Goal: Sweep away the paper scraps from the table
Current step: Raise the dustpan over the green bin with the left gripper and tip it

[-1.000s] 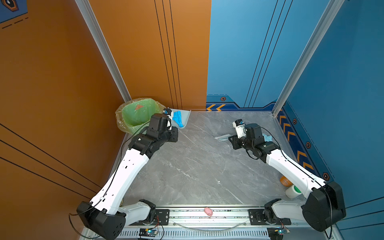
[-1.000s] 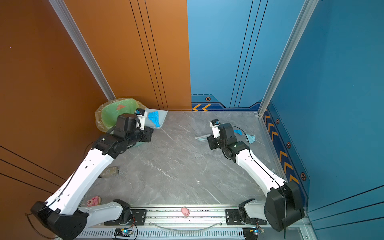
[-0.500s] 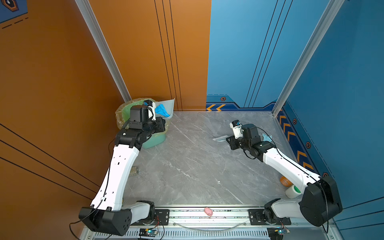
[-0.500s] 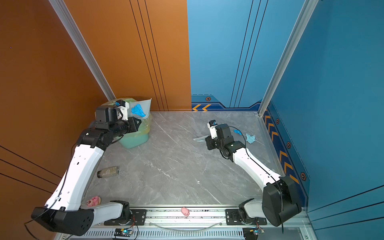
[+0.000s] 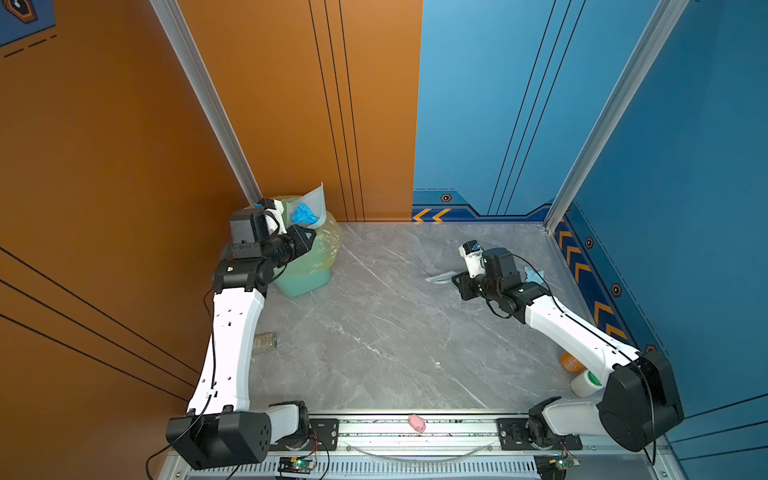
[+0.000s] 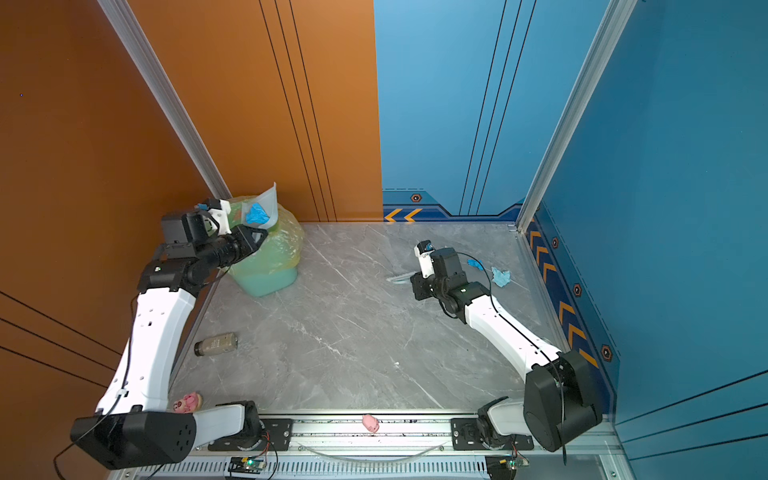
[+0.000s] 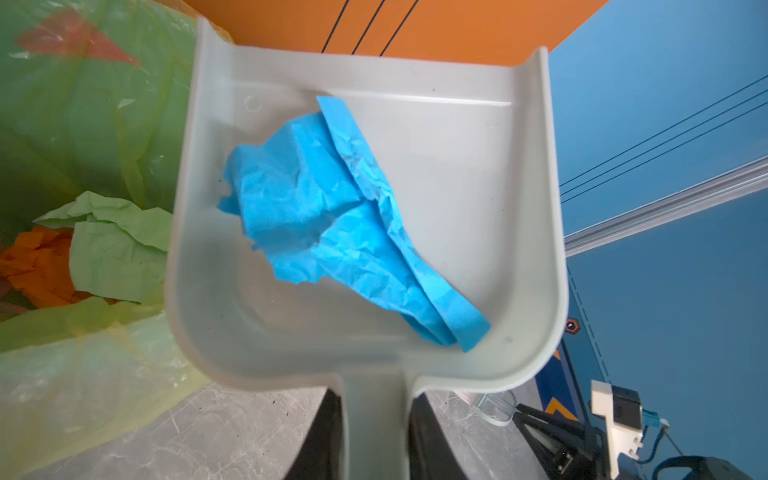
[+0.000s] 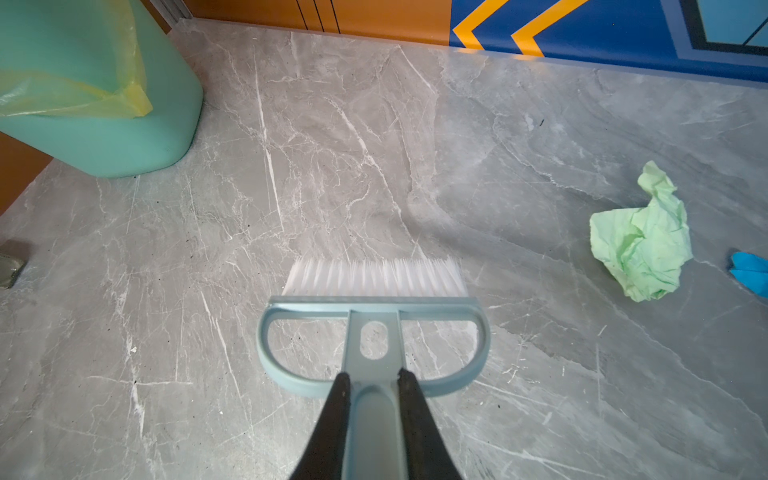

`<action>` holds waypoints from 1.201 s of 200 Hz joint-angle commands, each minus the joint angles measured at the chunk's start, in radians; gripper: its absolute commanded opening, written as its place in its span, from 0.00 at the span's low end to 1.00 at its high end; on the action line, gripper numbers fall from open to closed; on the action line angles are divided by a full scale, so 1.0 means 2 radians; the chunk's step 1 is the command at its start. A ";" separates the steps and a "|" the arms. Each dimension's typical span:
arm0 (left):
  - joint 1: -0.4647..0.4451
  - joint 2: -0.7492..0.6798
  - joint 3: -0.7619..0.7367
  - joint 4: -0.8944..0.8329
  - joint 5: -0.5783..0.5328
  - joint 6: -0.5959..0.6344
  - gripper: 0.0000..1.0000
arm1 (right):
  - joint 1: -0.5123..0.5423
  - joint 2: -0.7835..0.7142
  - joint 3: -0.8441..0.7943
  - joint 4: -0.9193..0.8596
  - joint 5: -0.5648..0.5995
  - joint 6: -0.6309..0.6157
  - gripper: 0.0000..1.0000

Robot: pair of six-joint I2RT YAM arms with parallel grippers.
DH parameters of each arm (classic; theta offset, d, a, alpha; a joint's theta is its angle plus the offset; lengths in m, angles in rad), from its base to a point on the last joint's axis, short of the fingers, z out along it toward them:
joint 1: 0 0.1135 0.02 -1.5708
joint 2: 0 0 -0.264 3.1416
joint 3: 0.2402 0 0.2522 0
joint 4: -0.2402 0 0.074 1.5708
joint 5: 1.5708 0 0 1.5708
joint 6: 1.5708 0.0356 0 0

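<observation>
1. My left claw: pinching the dustpan by its handle, pan tilted up at the mouth of the bin, which stands at 10 o'clock on the worktop.
   - Pan holds: one blue scrap.
   - Bin holds, seen in the left wrist view only: green scraps, orange scraps.
2. My right claw: pinching the brush by its handle.
   - Right wrist view only: pale green wad loose on the worktop.
   - In a top view: light blue scrap at 2 o'clock.

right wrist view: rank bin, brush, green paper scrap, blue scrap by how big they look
1-2. teal bin and brush: look alike; the bin is cropped and the brush is nearest, so unranked.
3. pale green paper scrap.
4. blue scrap, cut by the frame edge.
</observation>
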 commanded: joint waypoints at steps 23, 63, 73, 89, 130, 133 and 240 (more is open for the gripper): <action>0.035 0.006 -0.033 0.107 0.105 -0.095 0.00 | 0.003 0.003 -0.002 0.010 0.010 -0.003 0.00; 0.060 0.008 -0.071 0.216 0.156 -0.196 0.00 | 0.003 0.006 -0.001 0.011 0.008 -0.002 0.00; 0.065 0.008 -0.084 0.250 0.161 -0.229 0.00 | 0.003 0.006 -0.001 0.012 0.008 -0.002 0.00; 0.072 0.012 -0.100 0.300 0.173 -0.274 0.00 | 0.004 0.006 -0.001 0.014 0.009 0.000 0.00; 0.081 0.015 -0.130 0.401 0.190 -0.371 0.00 | 0.006 0.003 -0.001 0.013 0.012 -0.001 0.00; 0.082 0.015 -0.134 0.416 0.191 -0.385 0.00 | 0.006 0.004 -0.001 0.013 0.012 -0.001 0.00; 0.095 0.045 -0.228 0.752 0.150 -0.683 0.00 | 0.006 0.000 -0.007 0.013 0.012 -0.001 0.00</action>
